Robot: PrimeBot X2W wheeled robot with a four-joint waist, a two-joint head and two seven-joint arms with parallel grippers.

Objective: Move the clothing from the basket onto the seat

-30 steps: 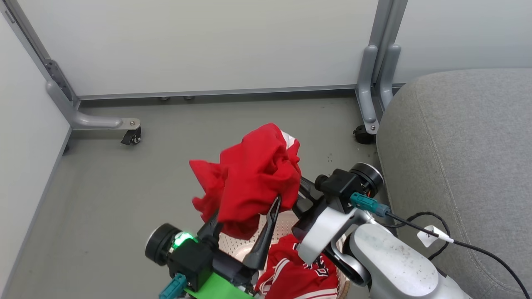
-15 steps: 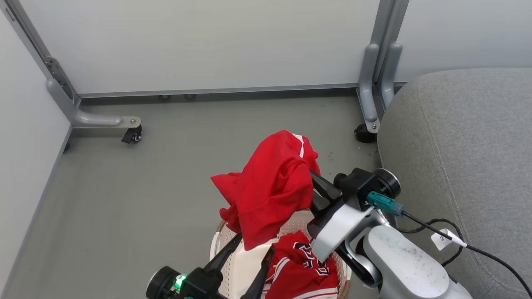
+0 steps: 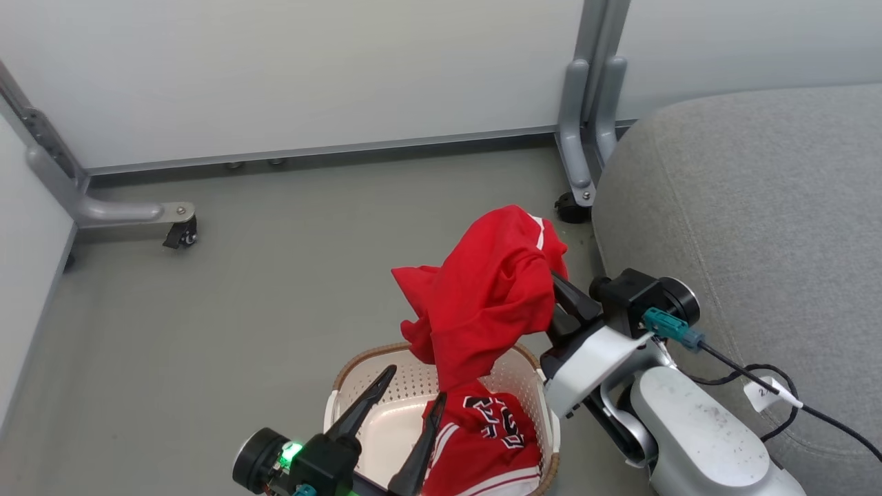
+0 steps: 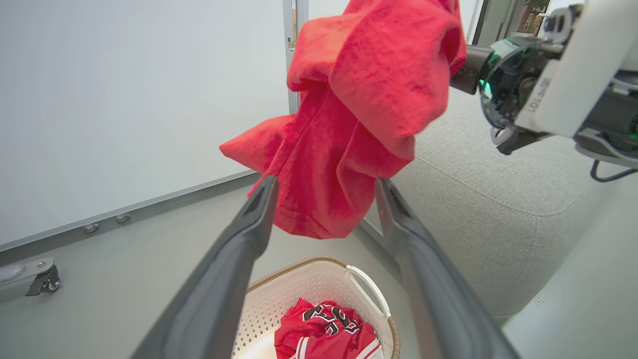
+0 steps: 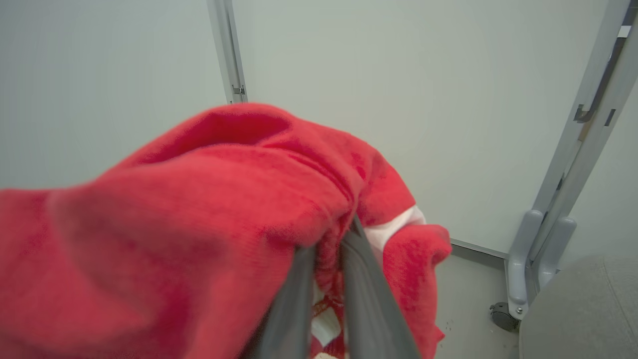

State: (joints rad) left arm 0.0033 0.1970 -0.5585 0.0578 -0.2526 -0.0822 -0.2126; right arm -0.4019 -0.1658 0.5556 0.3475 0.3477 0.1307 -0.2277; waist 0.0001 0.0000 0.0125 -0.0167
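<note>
One red garment with a white stripe hangs in the air above the basket's far edge. My right gripper is shut on its bunched fabric, and the fingertips are buried in the garment. A second red garment with black-and-white lettering lies in the cream perforated basket on the floor. My left gripper stands open over the basket, holding nothing; the hanging garment dangles just beyond its fingers. The grey seat is on the right, close to my right wrist.
Grey partition panels stand behind on metal legs with casters; one leg is beside the seat's corner. A black cable with a white tag trails from my right arm over the seat's edge. Bare grey floor stretches to the left.
My left gripper has come away from the hanging garment and dropped low over the basket. My right gripper has carried the garment rightward, nearer the seat. The camera has turned a little to the right.
</note>
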